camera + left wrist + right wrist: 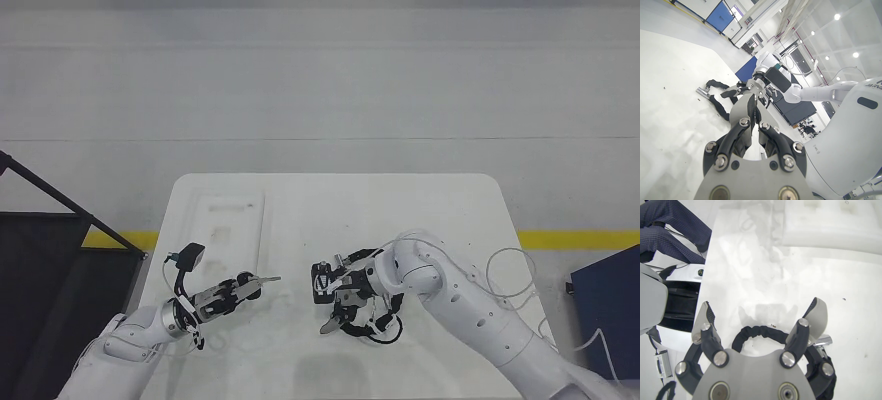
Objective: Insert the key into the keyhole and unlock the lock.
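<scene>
Left gripper point(243, 287) held key point(268, 279) clamped, short of cable lock point(703, 92). Right gripper point(762, 305) hung spread over it. Insertion pending; lock likely needed steadying, key aligning.

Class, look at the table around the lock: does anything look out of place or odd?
Only small things: dark crumbs lie scattered on the white table, some right beside the lock. Nothing looks spilled or broken.

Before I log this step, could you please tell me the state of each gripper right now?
Left gripper: shut on the key.
Right gripper: open, holding nothing, over the lock.
</scene>
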